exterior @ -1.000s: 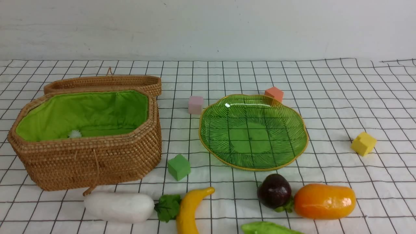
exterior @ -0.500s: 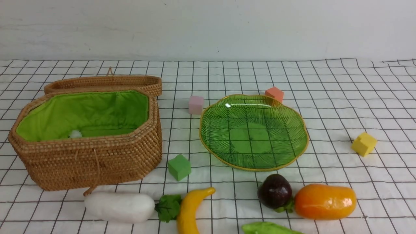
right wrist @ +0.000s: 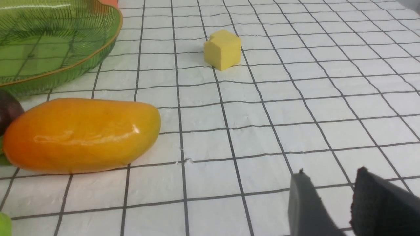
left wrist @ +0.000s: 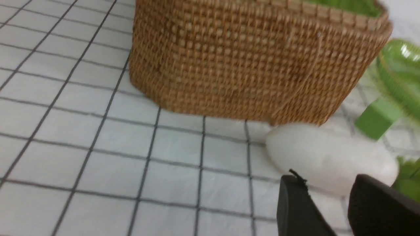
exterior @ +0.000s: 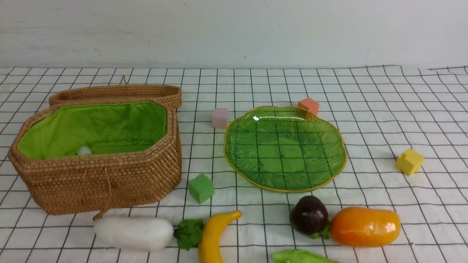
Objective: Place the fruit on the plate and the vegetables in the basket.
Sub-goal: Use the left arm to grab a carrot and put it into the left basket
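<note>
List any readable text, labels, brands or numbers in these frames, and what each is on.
None: no words, numbers or logos can be read in any view.
The basket, plate, mango, banana and radish carry no markings.
The yellow cube and the other foam cubes have blank faces.
The cloth has black grid lines only, no characters.

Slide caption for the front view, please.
Nothing sorted yet: lined basket open, green plate bare, banana, mango, purple fruit and radish waiting on the checked cloth.
</note>
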`<state>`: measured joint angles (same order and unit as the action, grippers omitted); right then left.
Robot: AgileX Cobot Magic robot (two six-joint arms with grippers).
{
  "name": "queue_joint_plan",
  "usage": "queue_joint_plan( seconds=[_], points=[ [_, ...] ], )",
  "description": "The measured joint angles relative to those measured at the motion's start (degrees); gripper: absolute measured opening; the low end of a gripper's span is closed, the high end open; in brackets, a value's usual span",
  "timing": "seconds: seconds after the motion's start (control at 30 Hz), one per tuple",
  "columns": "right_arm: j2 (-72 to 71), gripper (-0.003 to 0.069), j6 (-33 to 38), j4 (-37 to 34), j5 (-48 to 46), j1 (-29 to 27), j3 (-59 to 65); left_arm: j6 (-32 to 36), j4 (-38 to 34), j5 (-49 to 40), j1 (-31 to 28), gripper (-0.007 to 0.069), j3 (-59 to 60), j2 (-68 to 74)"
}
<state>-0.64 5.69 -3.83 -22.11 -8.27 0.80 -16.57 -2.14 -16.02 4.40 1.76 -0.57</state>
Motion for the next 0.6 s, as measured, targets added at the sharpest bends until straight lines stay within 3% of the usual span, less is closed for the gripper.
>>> queue_joint_plan(
  seconds=[0.13,0.23,0.3,0.47,0.6],
  points=[
    [0.0,0.0242,0.0,0.0,0.0,0.0,0.0,-6.4,-11.1,17.4,0.0,0.0239,0.0,0.0],
    [0.0,0.0242,0.0,0.0,0.0,0.0,0.0,-7.2,-12.1,26.3,0.0,0.0239,-1.0,0.0],
    [0.0,0.0242,0.0,0.0,0.0,0.0,0.0,-7.4,-11.7,26.3,0.0,0.0239,-3.8,0.0],
    [0.0,0.0242,0.0,0.0,0.0,0.0,0.0,-7.4,-5.2,15.5,0.1,0.0239,-23.1,3.5],
    [0.0,0.0242,0.0,0.0,0.0,0.0,0.0,-7.0,1.3,-7.6,0.1,0.0239,-42.1,15.5]
  ],
)
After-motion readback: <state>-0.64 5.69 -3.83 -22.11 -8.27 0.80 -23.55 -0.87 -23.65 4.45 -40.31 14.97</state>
